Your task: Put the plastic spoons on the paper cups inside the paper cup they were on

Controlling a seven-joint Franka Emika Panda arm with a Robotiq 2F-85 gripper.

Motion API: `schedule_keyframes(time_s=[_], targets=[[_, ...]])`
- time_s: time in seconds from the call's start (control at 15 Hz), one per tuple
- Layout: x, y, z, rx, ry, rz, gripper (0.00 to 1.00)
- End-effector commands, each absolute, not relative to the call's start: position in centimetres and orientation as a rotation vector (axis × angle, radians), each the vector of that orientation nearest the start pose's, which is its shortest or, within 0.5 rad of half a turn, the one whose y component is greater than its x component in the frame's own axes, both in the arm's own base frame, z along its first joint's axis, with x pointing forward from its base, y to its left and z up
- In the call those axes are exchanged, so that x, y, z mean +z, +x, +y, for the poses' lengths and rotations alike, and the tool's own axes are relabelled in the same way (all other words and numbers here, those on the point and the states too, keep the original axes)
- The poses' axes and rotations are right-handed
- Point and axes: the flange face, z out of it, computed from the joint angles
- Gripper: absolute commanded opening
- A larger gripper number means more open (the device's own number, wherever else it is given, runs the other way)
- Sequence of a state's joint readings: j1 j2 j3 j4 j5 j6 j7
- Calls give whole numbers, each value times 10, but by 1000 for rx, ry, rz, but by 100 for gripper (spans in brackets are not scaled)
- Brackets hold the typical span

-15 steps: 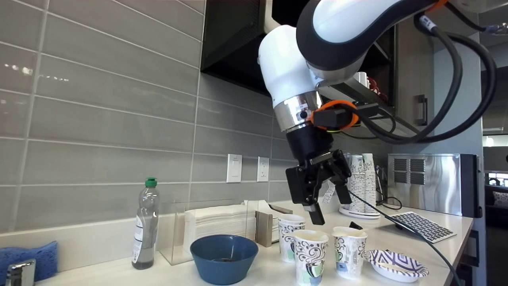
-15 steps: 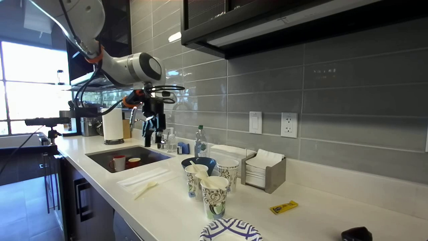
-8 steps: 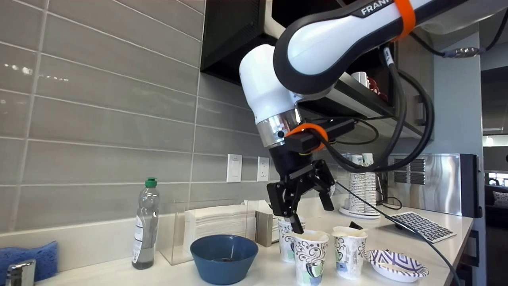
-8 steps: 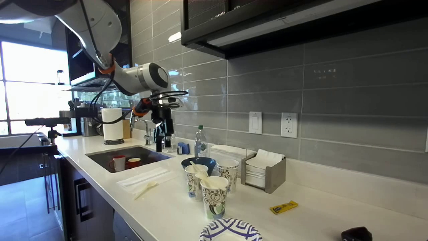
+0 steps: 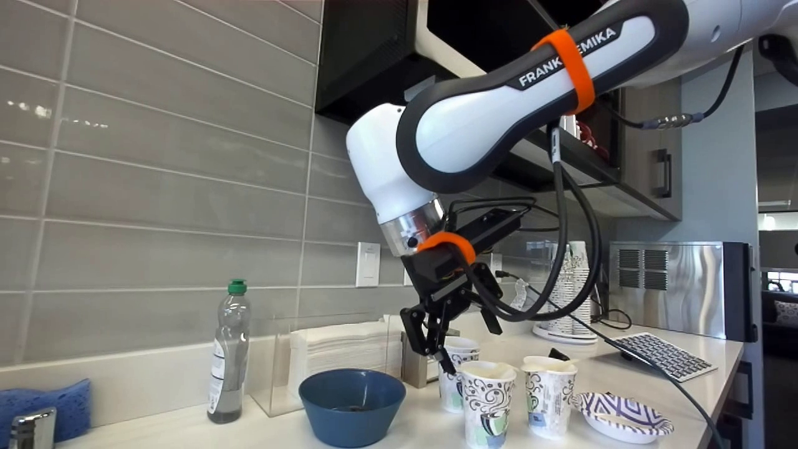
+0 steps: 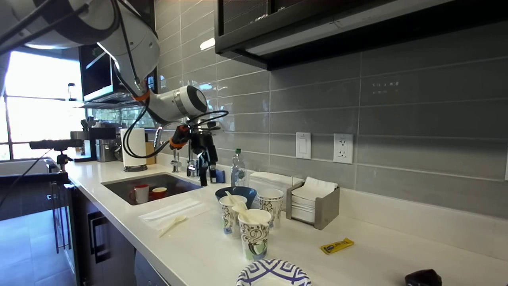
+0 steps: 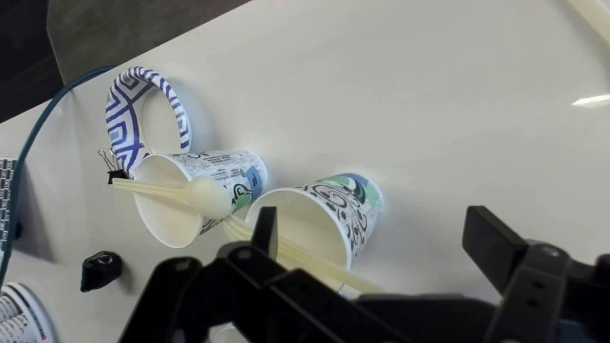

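Cream plastic spoon point(image 7: 310, 257) lies across mouth of scroll-printed white paper cup point(image 7: 355, 214), mid-frame in wrist view; long axis slants to lower right, passing behind one finger point(image 7: 264, 228). Hand point(image 7: 374, 228) empty, fingers spread; spoon mostly frame-left of gap's middle. Sideways shift likely needed to straddle handle. In exterior view, white-and-black arm point(image 5: 461, 137) slopes down from upper right; hand tilted, tips down-right.

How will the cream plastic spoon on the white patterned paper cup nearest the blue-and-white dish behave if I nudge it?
The cream plastic spoon will probably slide or tip easily: both ends overhang the rim of the paper cup. Its thinness suggests lightness; no visible sag suggests stiffness.
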State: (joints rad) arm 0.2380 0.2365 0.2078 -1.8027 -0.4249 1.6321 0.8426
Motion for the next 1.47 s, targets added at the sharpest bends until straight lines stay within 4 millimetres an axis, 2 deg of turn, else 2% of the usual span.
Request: schedule_keyframes(time_s=[0.0, 0.33, 0.4, 0.87, 1.4], targets=[[389, 559, 209, -116, 2511, -389, 100], [381, 574, 208, -134, 2440, -361, 100], [381, 563, 203, -140, 2482, -372, 100], [378, 565, 203, -145, 2478, -371, 100], [353, 569, 209, -97, 2362, -449, 100]])
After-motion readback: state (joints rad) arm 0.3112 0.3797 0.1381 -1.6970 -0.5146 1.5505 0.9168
